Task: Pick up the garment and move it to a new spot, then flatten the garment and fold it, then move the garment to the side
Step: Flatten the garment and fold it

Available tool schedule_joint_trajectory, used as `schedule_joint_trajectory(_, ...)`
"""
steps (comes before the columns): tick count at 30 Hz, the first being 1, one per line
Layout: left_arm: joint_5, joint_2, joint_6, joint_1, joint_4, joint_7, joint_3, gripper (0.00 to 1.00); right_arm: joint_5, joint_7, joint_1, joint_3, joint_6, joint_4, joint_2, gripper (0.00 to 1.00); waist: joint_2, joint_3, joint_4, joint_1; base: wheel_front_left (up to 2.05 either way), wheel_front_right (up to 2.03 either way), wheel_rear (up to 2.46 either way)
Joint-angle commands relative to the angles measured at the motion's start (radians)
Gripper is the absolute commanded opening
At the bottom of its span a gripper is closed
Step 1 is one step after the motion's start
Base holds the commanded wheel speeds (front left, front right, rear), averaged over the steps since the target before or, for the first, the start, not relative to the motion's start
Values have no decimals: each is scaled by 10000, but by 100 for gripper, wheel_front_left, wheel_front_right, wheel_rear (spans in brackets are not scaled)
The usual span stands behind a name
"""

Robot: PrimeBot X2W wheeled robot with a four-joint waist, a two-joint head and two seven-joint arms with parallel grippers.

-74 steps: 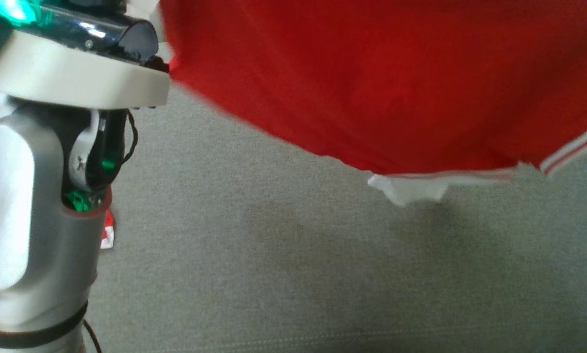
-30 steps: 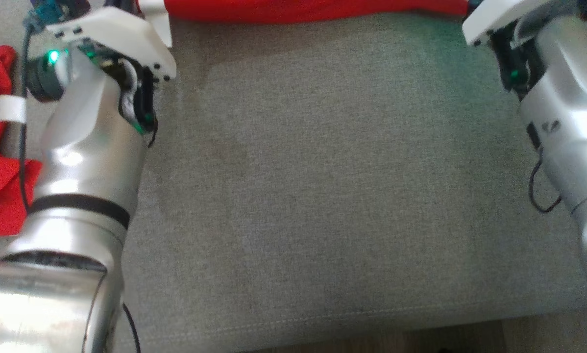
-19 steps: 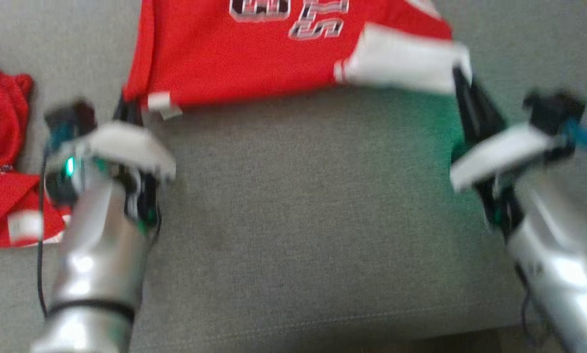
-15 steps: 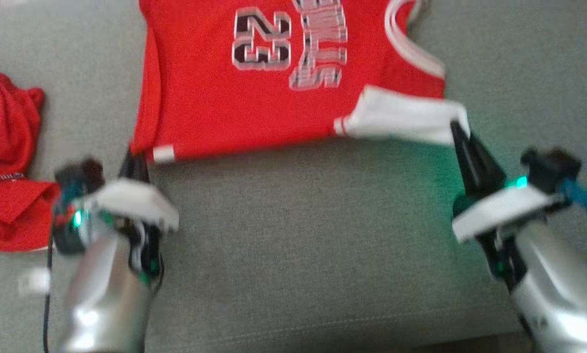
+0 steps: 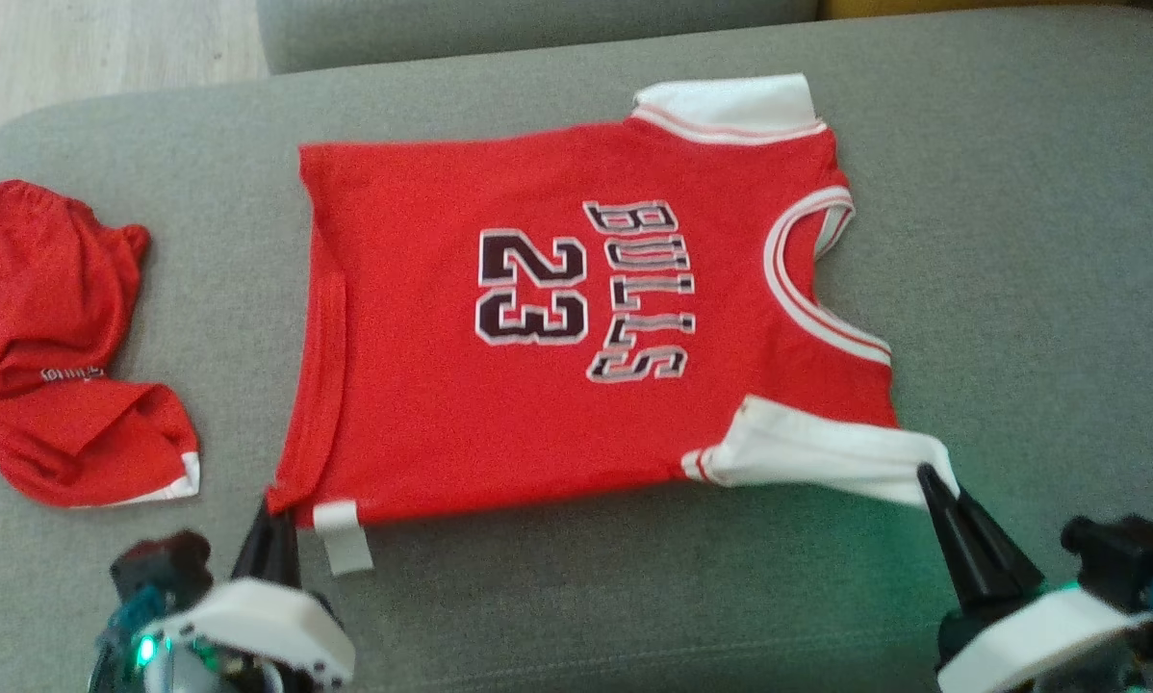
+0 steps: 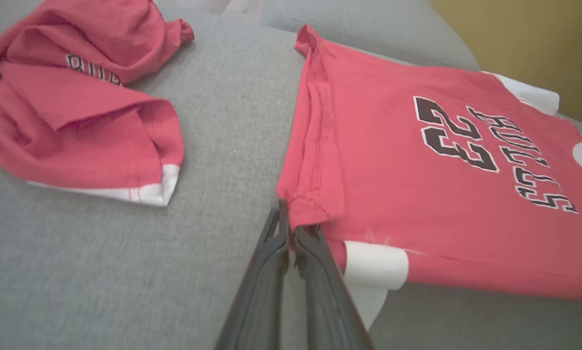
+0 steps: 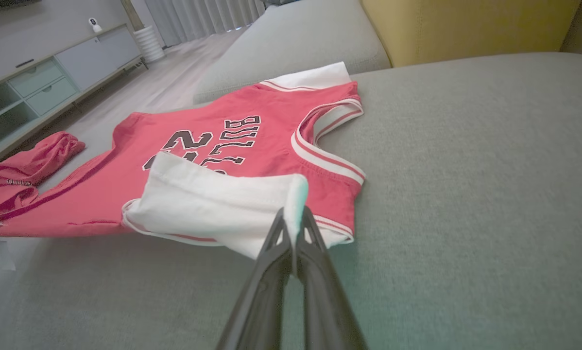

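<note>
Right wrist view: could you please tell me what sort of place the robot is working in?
Probably a home living room: the jersey lies on a grey upholstered sofa, with a low cabinet, curtains and wood flooring behind.

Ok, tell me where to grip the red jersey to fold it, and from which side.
Grip the jersey at its two near-edge corners, coming from the robot's side: the hem corner and the white sleeve tip. It lies flat with that edge closest, and the left claw and right claw pinch there.
</note>
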State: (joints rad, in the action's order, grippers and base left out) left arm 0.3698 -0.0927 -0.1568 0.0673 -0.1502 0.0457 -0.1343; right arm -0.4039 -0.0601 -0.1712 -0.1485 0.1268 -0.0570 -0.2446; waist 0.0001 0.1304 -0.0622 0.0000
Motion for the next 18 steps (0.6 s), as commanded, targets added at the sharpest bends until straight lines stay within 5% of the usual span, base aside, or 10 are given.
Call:
schedule_joint_trajectory(1,-106,-210,-244,182,1074,-381,281,0,155,-271,-163,103,39,-790,-29,0,-1,-72,2,0,0,0,0)
schedule_joint_trajectory(10,-37,-641,-555,1127,3096,-2587,-13,0,405,-1363,-445,531,39,-1639,71,0,-1,-102,-90,0,0,0,0)
schedule_joint_trajectory(18,611,-1173,-125,-539,2662,-4285,85,0,190,-1568,1791,-194,39,-340,-764,0,-1,786,-152,0,0,0,0)
